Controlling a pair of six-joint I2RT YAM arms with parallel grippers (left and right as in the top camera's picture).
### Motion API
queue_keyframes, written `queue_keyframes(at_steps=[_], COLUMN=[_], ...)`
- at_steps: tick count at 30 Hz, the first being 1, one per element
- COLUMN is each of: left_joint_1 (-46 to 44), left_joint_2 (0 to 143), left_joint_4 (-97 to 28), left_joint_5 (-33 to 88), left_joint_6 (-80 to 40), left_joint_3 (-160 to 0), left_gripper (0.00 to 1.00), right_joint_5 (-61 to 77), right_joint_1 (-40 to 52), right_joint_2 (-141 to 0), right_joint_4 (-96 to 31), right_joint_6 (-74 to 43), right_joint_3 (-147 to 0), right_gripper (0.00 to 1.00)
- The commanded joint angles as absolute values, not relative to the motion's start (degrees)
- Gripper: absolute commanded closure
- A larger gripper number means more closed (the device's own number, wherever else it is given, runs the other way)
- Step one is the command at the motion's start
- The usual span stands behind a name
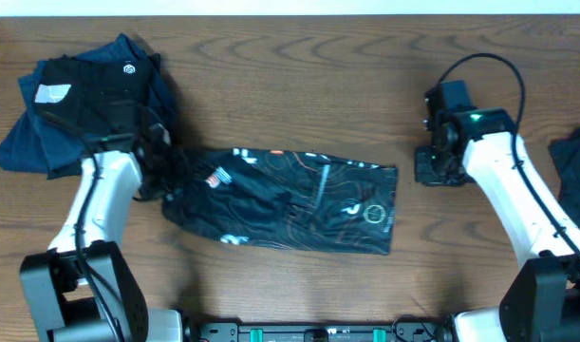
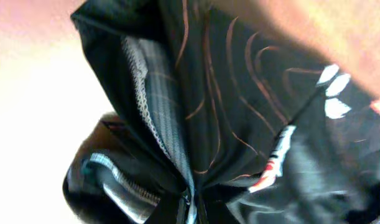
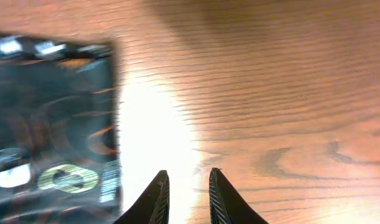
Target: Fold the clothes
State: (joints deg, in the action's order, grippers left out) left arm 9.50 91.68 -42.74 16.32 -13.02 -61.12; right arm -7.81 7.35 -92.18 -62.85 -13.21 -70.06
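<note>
Black T-shirt (image 1: 290,199) lies folded long at centre, the left gripper (image 1: 159,166) clamped on its nine o'clock end. The right gripper (image 1: 432,166), jaws slightly apart and empty, sits at three o'clock. Best to carry the pinched end over low, edges aligned.

Brown wood-grain worktop (image 3: 289,93) spreads beneath and ahead of the right fingers (image 3: 157,199) (bright glare (image 3: 153,118) sits just beyond their tips, grain running crosswise).

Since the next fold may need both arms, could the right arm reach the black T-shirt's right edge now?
Probably yes: the right gripper hangs empty just beside the T-shirt, with only bare table between them.
</note>
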Motion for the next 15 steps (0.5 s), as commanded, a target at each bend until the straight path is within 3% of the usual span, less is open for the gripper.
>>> queue_keyframes(at_steps=[1, 7, 15], left_joint_1=[10.9, 7.5, -6.5], left_joint_2=[90.8, 90.8, 90.8], left_joint_4=[-43.8, -49.1, -50.5], left_joint_5=[15.8, 20.0, 24.9], left_joint_6=[-11.4, -11.4, -14.7], left_joint_3=[-66.9, -71.4, -71.4], left_gripper=[0.94, 0.94, 0.94], right_joint_5=[-9.0, -8.8, -8.5], right_joint_1=[4.6, 2.3, 2.3], right_joint_2=[-91.7, -91.7, -91.7], right_joint_4=[-63.1, -63.4, -63.5], right_joint_6=[-11.9, -11.7, -11.7], right_joint_3=[-70.5, -70.5, -70.5], right_gripper=[0.79, 0.79, 0.79])
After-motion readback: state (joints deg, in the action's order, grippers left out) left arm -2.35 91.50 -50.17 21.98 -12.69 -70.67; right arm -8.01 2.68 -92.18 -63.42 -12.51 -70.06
